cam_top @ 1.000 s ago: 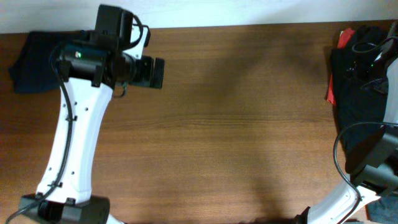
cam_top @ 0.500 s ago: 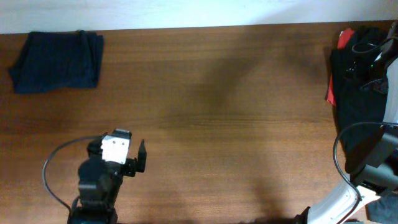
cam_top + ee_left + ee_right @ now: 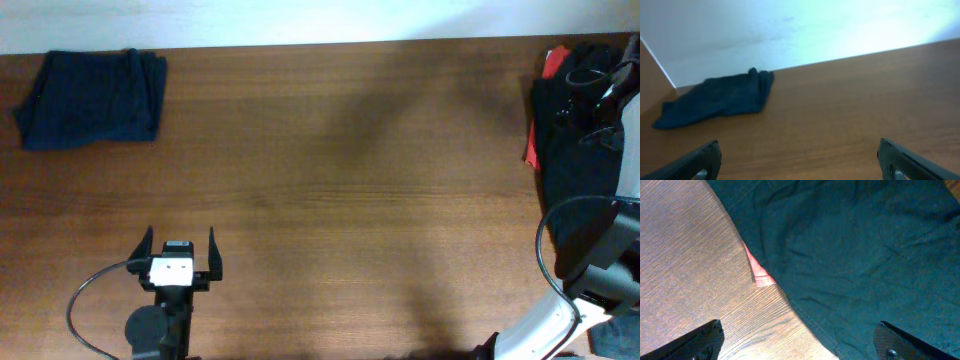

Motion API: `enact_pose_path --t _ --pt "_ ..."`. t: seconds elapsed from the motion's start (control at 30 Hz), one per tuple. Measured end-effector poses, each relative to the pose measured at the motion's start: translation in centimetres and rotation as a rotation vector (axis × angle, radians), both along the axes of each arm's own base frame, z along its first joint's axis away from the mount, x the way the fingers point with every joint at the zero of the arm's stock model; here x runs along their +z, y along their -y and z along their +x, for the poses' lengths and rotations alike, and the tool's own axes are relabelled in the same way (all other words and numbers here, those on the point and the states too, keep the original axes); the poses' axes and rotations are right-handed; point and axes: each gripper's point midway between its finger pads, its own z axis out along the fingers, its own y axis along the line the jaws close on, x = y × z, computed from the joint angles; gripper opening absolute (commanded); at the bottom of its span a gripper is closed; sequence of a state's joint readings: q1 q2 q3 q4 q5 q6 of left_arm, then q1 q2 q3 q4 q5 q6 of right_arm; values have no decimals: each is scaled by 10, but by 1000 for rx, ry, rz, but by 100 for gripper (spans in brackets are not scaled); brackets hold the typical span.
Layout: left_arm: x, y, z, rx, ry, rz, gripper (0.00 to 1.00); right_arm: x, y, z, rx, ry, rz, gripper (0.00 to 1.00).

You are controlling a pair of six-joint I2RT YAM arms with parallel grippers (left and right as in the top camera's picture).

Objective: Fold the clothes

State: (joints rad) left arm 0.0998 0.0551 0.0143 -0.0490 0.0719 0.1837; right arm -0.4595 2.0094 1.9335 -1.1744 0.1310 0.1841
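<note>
A folded dark navy garment [image 3: 92, 98] lies at the table's far left corner; it also shows in the left wrist view [image 3: 720, 97]. A pile of dark clothes [image 3: 578, 140] with a red piece [image 3: 552, 62] under it lies at the right edge. My left gripper [image 3: 180, 254] is open and empty near the front left, well away from the folded garment. My right gripper [image 3: 800, 342] is open, hovering well above the edge of the dark teal garment [image 3: 865, 255], with a red corner [image 3: 760, 275] peeking out beside it.
The wooden table [image 3: 360, 180] stretches between the two garments. A white wall [image 3: 790, 30] borders the far edge. The right arm's base and cable [image 3: 590, 260] stand at the front right.
My left arm has drawn back from the folded navy garment at the far left to the front left of the table, its gripper open. The right arm has not moved.
</note>
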Motion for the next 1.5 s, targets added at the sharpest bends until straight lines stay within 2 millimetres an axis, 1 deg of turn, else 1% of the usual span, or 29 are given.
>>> enact_pose_path --t 0.13,1.13,1.2,1.23,1.3,1.37,1.43,1.5 --pt "4 -4 -2 18 19 2 99 0 0 0 0 0 0 99" --pt "4 -4 -2 18 19 2 99 0 0 0 0 0 0 99" --pt "4 -4 -2 18 19 2 99 5 -2 0 3 9 -5 99" --pt "4 -4 -2 18 19 2 99 14 -4 0 7 29 -14 99" --pt "4 -4 -2 18 19 2 99 60 -20 -2 37 126 -59 99" --pt "4 -4 -2 18 19 2 99 99 -36 -7 67 211 -95 99" --pt "4 -4 -2 18 19 2 99 149 -62 -18 114 325 -138 99" --pt "4 -4 -2 18 19 2 99 183 -90 -28 169 411 -164 99"
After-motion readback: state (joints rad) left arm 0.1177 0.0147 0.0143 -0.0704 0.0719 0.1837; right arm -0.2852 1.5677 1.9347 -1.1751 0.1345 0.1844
